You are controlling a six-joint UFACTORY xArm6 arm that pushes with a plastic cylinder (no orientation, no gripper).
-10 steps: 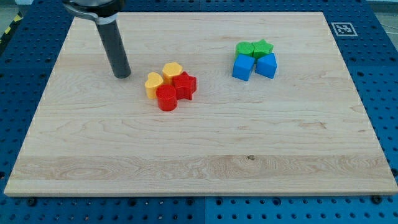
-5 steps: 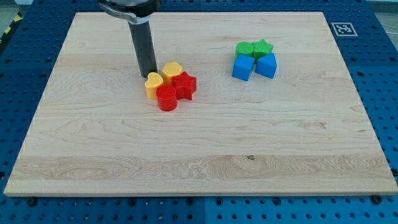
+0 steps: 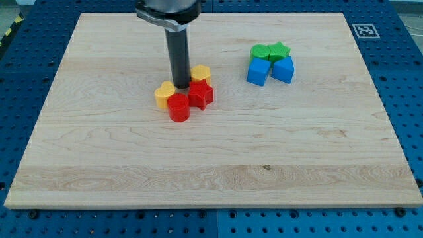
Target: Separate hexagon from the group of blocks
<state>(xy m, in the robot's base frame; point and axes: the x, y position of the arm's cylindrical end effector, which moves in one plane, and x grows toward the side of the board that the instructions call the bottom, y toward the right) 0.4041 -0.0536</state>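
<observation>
Tip sitting among the red-and-yellow cluster, upper centre of the counter.
Two yellow blocks are flanking it; no end effector jaws are showing.

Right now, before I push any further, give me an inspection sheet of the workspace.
Surface: wooden board on a blue pegboard; square marker tag at the board's top right corner.
Job's things: warm cluster of two yellow blocks, a red cylinder and a red star; the right-hand yellow block is the hexagon.
Clutter: second cluster at the view's right: green block, green star, two blue blocks, all packed together.
Gripper: none; my tip sits between the two yellow blocks, just above the red ones.
Cables: nothing seen.
Surroundings: yellow-black striped tape at the view's top left.
</observation>
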